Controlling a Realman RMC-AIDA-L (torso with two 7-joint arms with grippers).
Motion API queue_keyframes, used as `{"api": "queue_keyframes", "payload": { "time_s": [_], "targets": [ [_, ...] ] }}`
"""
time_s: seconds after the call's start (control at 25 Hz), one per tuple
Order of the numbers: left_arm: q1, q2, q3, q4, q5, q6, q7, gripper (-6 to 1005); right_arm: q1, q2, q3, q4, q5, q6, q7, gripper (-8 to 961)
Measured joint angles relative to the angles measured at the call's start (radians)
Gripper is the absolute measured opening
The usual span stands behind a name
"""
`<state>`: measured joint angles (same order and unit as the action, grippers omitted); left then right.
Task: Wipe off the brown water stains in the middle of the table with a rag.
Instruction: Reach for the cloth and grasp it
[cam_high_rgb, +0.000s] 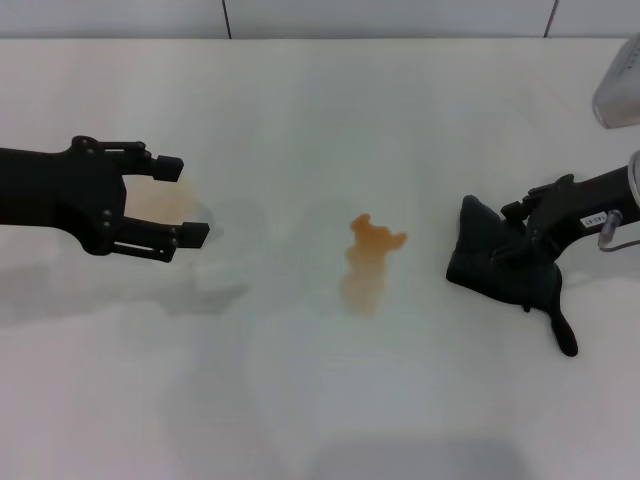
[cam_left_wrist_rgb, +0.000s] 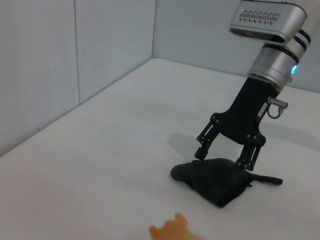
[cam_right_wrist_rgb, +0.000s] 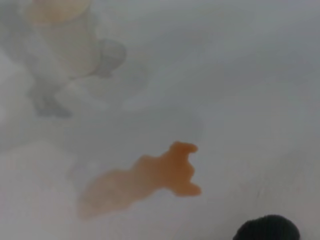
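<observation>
So the table (cam_high_rgb: 300, 400) is a big plain white matte top, and it runs back to a pale panelled wall (cam_left_wrist_rgb: 60, 60) along the far edge, with a corner of that wall showing in the left wrist view. There's 1 patch of brown water stains (cam_high_rgb: 368, 262) sitting about in the middle, orange-brown, irregular, darker at the lobes on the far side and fading out toward the near side. Nothing is touching it.

Plenty of bare white all around the stain, both toward the near edge and toward the wall.

1 rag (cam_high_rgb: 497, 262), black and lumpy with a thin tail trailing toward the near side, lies on the table to the right of the stain, near it but clearly apart. The right gripper (cam_high_rgb: 528, 243) is down on it, fingers set on either side of the wad but still open.

The left gripper (cam_high_rgb: 187, 203) is way over on the left, well apart from the stain, fingers spread, with 1 clear cup (cam_high_rgb: 160, 203) with a brownish tint between them. Can't tell if the fingers actually touch it.

So that's 2 grippers, 1 rag, 1 stain, 1 cup.
</observation>
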<state>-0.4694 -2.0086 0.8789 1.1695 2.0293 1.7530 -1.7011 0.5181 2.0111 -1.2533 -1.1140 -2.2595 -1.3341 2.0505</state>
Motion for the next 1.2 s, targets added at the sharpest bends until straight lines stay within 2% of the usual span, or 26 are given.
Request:
{"api": "queue_keyframes", "payload": {
  "time_s": [0.64,1.2],
  "targets": [
    [0.003,-0.001,0.0,-0.003,0.0,-0.006,0.008,886,0.0,0.001,-0.045,0.015,-0.049,0.065,0.027,745],
    [0.006,-0.001,0.0,-0.003,0.0,-0.008,0.009,886,-0.004,0.002,-0.055,0.017,-0.051,0.068,0.038,518]
  ]
}}
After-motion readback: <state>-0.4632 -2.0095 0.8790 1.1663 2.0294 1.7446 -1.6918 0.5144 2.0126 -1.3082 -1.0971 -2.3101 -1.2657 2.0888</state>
